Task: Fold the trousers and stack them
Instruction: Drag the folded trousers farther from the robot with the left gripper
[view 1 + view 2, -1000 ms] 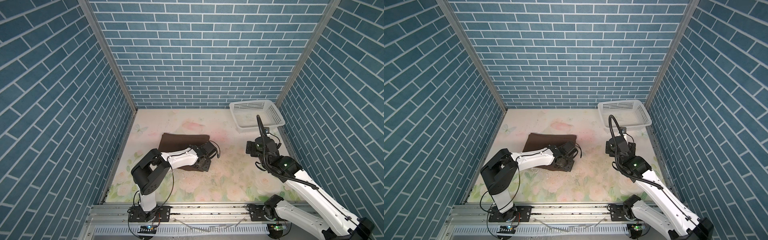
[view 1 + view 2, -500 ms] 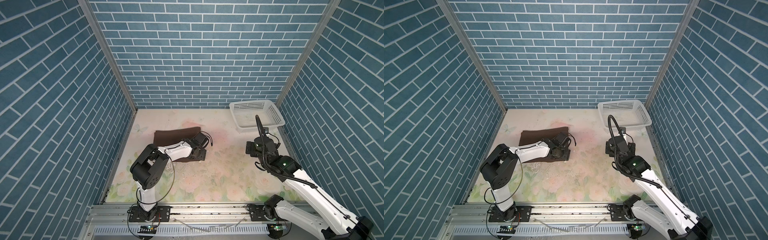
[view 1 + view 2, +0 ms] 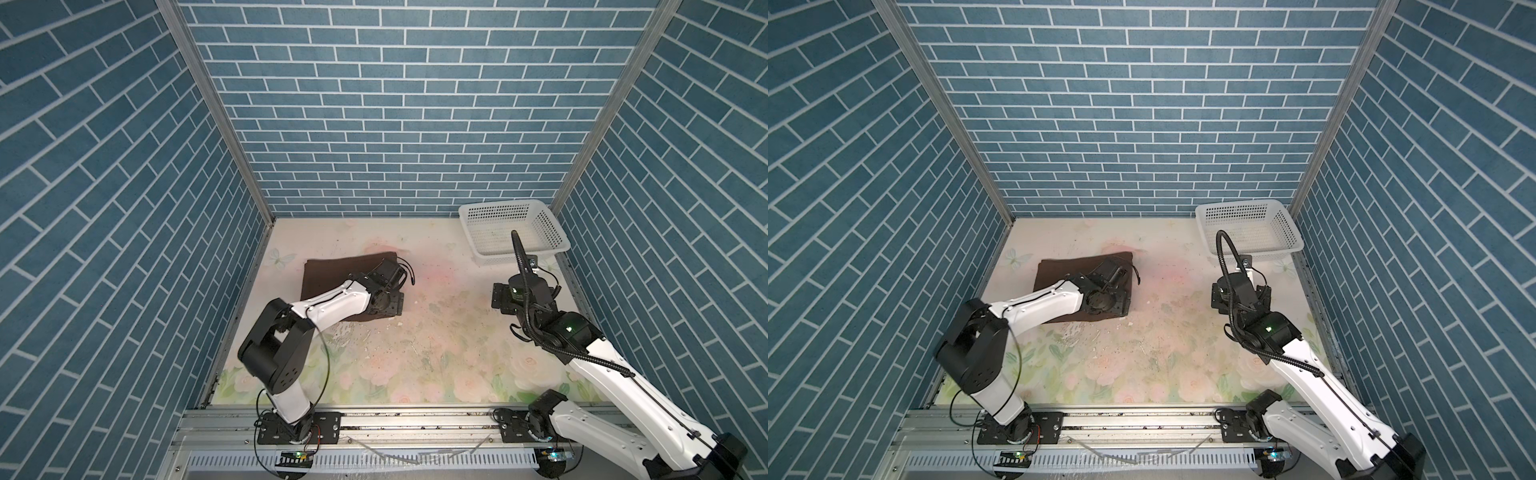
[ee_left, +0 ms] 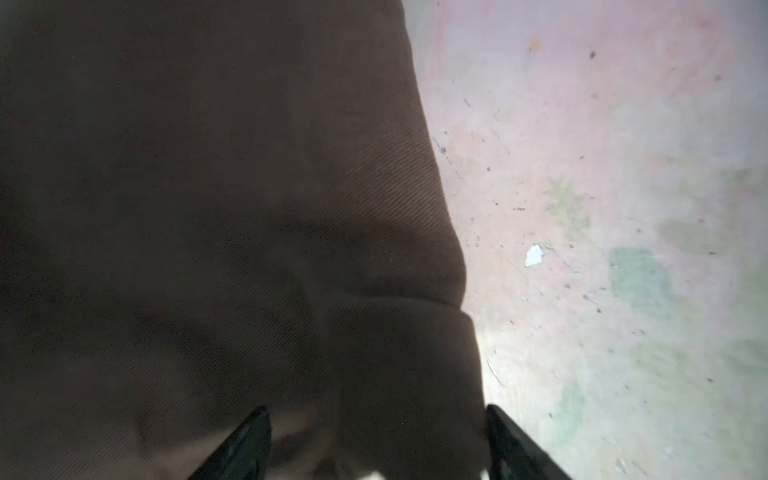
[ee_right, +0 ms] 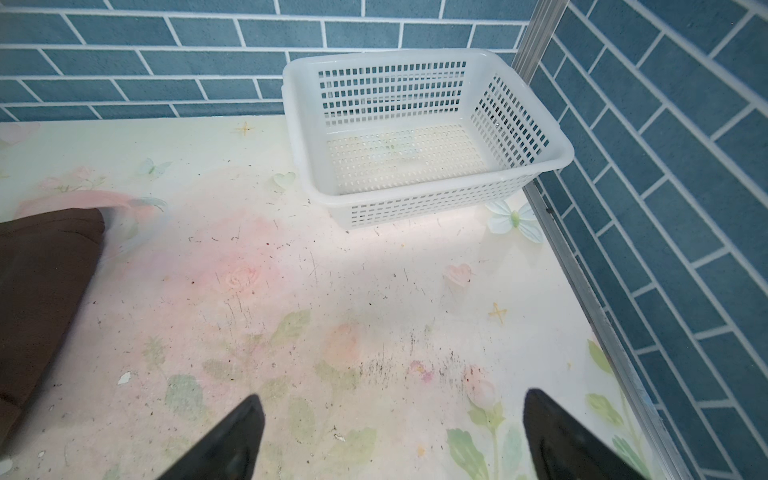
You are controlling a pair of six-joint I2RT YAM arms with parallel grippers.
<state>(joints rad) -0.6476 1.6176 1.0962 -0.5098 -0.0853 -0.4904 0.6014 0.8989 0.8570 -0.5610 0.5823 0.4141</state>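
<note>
- Now the left tool [image 4: 376, 440] has pushed the folded trousers [image 3: 332, 276] farther from the right tool [image 5: 390, 436], and its jaws are spreading; the cloth lies released under it.
- I judge the fold finished and the bundle placed.
- The right tool stays wide apart and empty.
- Count: one pair of trousers, one basket [image 5: 415, 203], two tools.

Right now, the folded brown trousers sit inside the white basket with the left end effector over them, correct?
Not quite. The trousers lie folded on the table, well apart from the white basket, as both top views show. The left end effector is indeed over them.
</note>
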